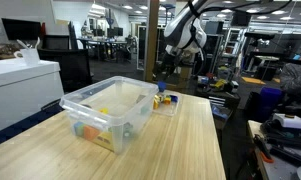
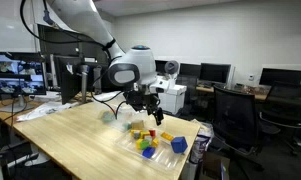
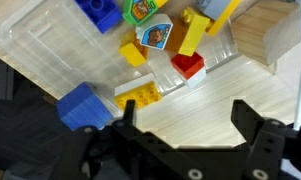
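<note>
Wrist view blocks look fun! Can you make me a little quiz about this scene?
1. True or false: the pincer is shut tight.
2. The coloured plastic toy blocks lie in: A a shallow clear plastic tray; B a metal bowl; C a paper bag.
3. Fill in: the large clear plastic bin stands on a light ____ table.
Key: 1 false; 2 A; 3 wooden.

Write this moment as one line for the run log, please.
gripper: open, empty | position: above toy blocks | blocks: on clear tray, wooden table | nearby: clear bin
</note>
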{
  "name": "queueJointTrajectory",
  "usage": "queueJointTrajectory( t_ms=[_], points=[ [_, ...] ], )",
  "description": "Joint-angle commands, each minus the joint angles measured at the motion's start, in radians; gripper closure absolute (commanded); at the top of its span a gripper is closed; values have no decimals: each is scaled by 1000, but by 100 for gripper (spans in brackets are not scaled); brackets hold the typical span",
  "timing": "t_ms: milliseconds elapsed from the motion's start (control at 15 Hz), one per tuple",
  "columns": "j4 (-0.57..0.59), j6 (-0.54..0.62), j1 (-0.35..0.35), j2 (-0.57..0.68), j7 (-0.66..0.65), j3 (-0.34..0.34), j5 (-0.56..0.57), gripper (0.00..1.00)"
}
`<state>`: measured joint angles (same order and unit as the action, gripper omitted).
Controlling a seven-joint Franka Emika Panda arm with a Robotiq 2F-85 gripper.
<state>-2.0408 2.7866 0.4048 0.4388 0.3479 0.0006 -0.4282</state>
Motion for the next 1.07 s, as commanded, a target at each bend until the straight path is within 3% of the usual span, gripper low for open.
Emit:
queueJointTrajectory(
  t_ms=[0,467,667,867,1000],
  points=[
    [-1,0,9,-1,-11,9,13,3],
    [-1,0,9,-1,-11,9,13,1],
    [25,80,1,-33,-42,-5,17,0],
    [14,149,13,-99,49,51,-21,0],
    [-12,161,31,-151,133,131,-50,0]
  ],
)
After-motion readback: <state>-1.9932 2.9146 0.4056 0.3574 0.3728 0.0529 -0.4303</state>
